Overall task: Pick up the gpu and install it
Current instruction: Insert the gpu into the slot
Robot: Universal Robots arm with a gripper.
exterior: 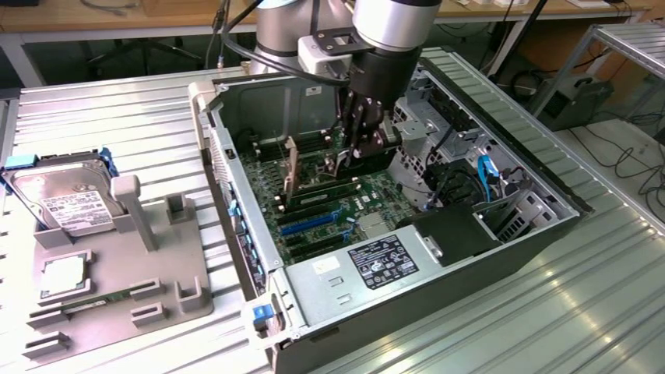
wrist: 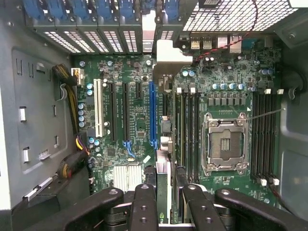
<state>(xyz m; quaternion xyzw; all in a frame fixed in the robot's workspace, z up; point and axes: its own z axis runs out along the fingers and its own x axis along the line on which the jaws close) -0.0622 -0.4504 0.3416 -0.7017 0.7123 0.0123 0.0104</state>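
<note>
My gripper (exterior: 353,152) reaches down into the open computer case (exterior: 540,234), low over the motherboard (exterior: 311,210). It is shut on the gpu (wrist: 163,166), a thin dark card seen edge-on between the black fingers (wrist: 144,204) of the gripper (wrist: 167,195). The card's silvery end bracket (wrist: 166,50) stands at the case's rear slot wall. The gpu runs along a black slot between the long blue slot (wrist: 153,113) and the memory slots (wrist: 185,130). Whether it sits fully in the slot I cannot tell. In the exterior view the gpu (exterior: 338,164) shows just below the fingers.
A grey fixture plate (exterior: 114,312) on the exterior view's left holds a silver hard drive (exterior: 62,199), a processor chip (exterior: 62,273) and a green memory stick (exterior: 99,300). Inside the case are the power supply (exterior: 379,261), the open processor socket (wrist: 226,142) and cable bundles (wrist: 72,163).
</note>
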